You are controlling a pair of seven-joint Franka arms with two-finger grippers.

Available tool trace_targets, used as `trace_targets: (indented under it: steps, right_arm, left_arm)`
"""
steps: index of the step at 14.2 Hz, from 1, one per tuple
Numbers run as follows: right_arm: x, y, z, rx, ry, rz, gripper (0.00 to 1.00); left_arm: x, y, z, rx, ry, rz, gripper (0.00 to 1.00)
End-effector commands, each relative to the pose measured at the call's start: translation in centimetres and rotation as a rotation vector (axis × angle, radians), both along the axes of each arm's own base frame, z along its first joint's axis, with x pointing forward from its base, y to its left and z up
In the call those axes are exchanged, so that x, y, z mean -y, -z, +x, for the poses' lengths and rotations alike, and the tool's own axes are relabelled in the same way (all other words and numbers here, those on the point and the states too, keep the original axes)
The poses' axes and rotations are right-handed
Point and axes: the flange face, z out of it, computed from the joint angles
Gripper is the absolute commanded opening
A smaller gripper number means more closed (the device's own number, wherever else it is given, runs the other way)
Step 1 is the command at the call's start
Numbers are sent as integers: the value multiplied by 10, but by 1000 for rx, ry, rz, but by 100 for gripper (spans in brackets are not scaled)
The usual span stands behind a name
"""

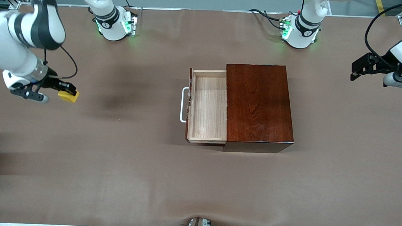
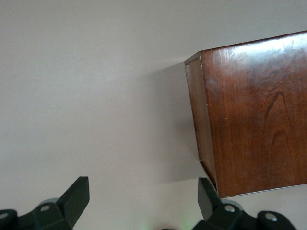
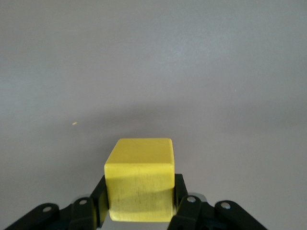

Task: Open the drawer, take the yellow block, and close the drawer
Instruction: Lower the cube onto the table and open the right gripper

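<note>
We see a long brown counter [image 1: 115, 177] with one wooden box [image 1: 258, 104] standing on it, about in the middle. We use this box as our landmark.

The box is dark reddish brown and shiny. Its drawer [image 1: 208, 106] is pulled out toward the right arm's end of the counter. The inside of the drawer is pale wood, and we see nothing lying in it. A white handle [image 1: 184, 104] shaped like a U sits on the dark front of the drawer.

The yellow block [image 1: 68, 96] is not in the drawer. It is well apart from the box, out in front of the open drawer, near the right arm's end of the counter. The right claw [image 1: 66, 90] is clenched on it. In the right wrist view the block [image 3: 140, 184] sits between the two black fingers [image 3: 180, 191], one on each side, and bare counter shows past it. The block is a small plain cube, much smaller than the box. The claw is well above the counter there, and the block does not touch the counter.

The left claw [image 1: 356, 69] waits up in the air at the left arm's end of the counter, well apart from the closed end of the box. Its fingers [image 2: 76, 196] are spread wide and grasp nothing. In the left wrist view, one corner of the box [image 2: 254, 120] shows under it.
</note>
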Motion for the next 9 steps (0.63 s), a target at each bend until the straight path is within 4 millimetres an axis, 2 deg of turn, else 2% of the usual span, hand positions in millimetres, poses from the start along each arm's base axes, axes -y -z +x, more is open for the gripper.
trace_targets:
  steps: [1,2,4,9]
  right_arm:
    - [36,58,10,-24,-51,5,26]
    - [39,74,9,-28,-58,7,26]
    - [37,97,-6,-27,-58,5,26]
    - [31,138,-37,-85,-80,18,27]
  left_arm:
    - [-3,-5,-3,0,22,-3,100]
    - [-4,-5,-3,0,20,-3,100]
    - [-3,-5,-3,0,22,-3,100]
    - [-3,-5,-3,0,22,-3,100]
